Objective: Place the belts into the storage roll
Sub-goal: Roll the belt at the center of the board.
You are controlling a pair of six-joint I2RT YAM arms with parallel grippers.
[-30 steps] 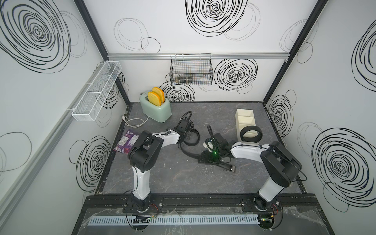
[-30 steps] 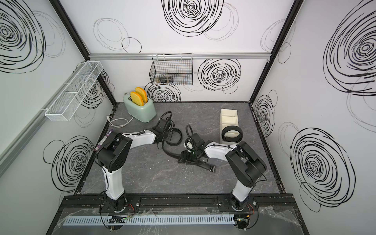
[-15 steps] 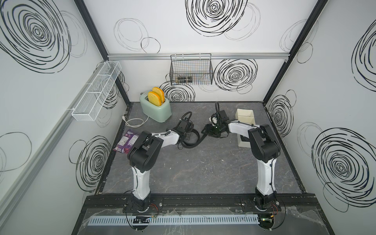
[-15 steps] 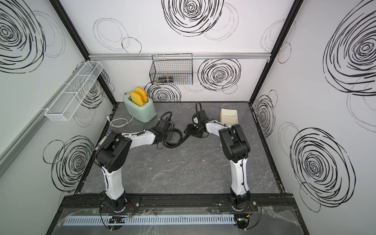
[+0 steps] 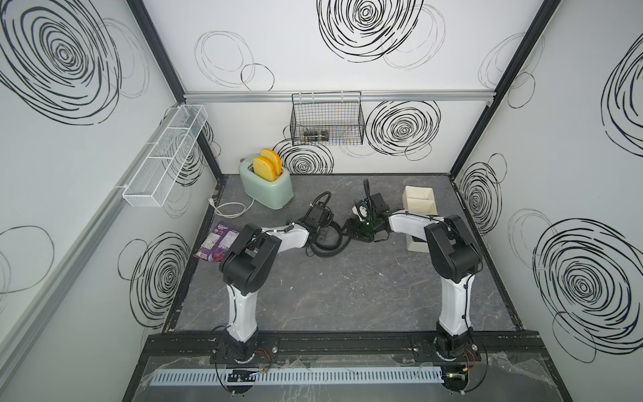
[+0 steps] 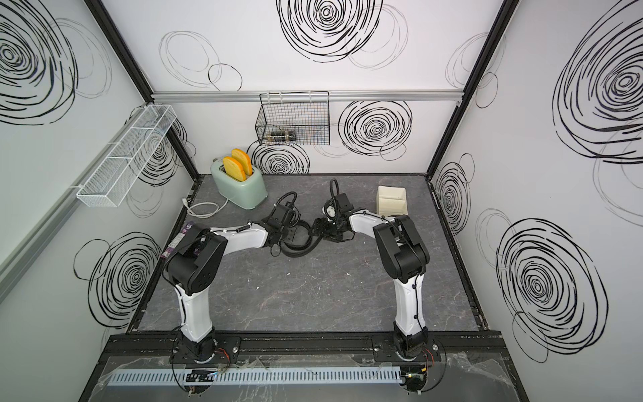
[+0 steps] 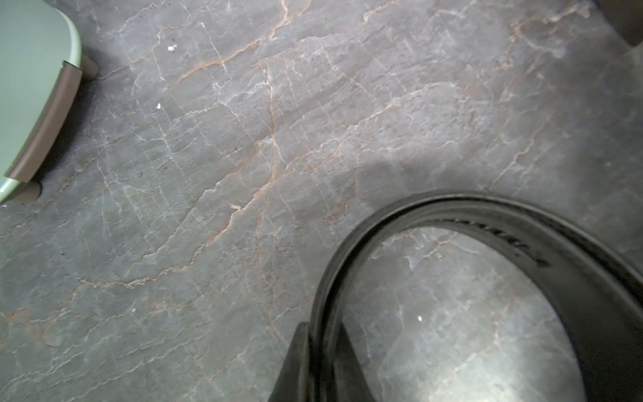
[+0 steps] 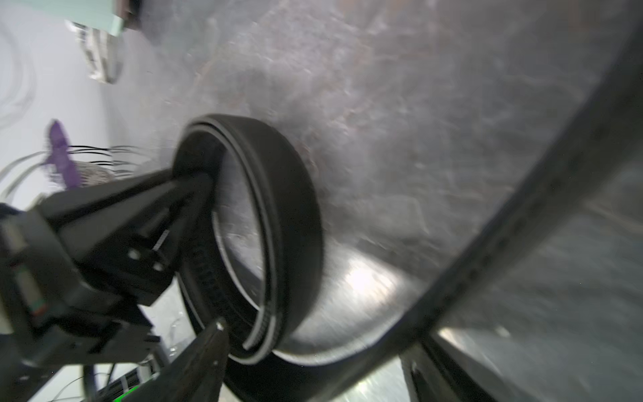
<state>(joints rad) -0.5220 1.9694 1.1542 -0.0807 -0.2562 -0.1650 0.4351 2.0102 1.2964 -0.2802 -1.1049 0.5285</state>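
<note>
Right fingers [image 8: 208,351] now beside coiled belt [image 8: 299,209]

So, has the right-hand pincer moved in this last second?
Yes: the right pincer has swung toward the back wall, ending about level with the cream tray.

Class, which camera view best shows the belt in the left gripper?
Right wrist view: nearly the whole coiled belt, pinched by the left gripper. Left wrist view: only an arc. Both top views: small, partly hidden.
</note>
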